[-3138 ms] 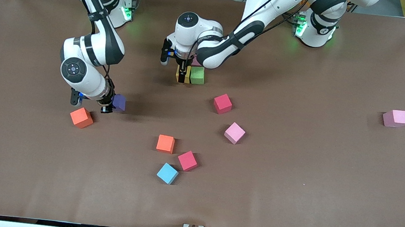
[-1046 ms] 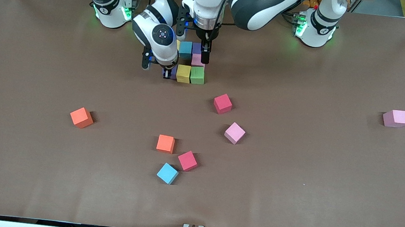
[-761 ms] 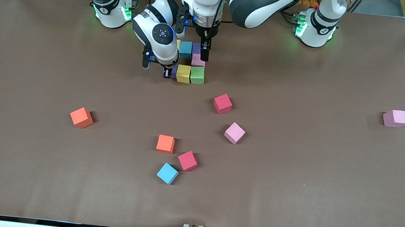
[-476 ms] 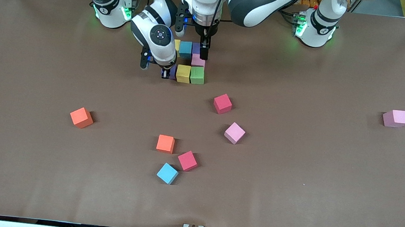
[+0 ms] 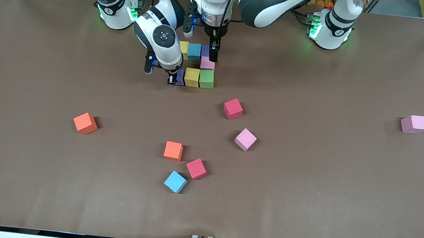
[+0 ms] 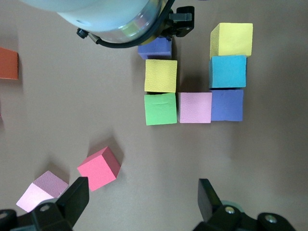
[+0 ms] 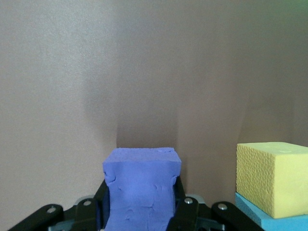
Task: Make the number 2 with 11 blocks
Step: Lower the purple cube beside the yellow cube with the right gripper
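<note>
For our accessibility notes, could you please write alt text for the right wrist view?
The right gripper is shut on a purple block just above the brown table. Beside it, a yellow block touches a blue block.

From my station the blocks [image 6: 161,75] look like matte foam with a fine pebbled grain; the purple block [image 7: 142,192] shows dents where it is pinched. The table [image 5: 307,184] wears a dull brown, paper-like cover. The arms' shells [image 5: 163,35] read as glossy white plastic, and the left gripper's fingers [image 6: 72,202] as matte black.
</note>
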Controlling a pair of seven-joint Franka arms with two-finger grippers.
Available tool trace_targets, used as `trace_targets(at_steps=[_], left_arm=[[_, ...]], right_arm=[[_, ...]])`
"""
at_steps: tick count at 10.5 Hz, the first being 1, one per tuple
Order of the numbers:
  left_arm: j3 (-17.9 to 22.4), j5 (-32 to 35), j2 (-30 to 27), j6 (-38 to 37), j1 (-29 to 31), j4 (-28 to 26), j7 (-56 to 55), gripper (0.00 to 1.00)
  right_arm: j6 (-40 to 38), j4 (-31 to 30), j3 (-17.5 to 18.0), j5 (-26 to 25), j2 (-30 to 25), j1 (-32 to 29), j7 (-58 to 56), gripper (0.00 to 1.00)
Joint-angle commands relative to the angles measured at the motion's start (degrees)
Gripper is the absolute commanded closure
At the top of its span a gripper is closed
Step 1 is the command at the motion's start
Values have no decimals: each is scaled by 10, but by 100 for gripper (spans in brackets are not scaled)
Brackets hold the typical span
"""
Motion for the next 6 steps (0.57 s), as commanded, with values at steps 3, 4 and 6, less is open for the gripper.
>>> trace_targets(at_steps=[3,4,6], left_arm=[[-2,-16,-6,-7,3,-3,6,0],[-2,-16,-5,-7,3,-3,6,0],[-1,-15,-1,-7,1,-1,4,0]], right_arm=[[18,-26,12,-6,-18,-11,26,100],[27,-29,12,-6,-17,-11,26,100],[34,-30,13,-8,-12,-10,27,100]])
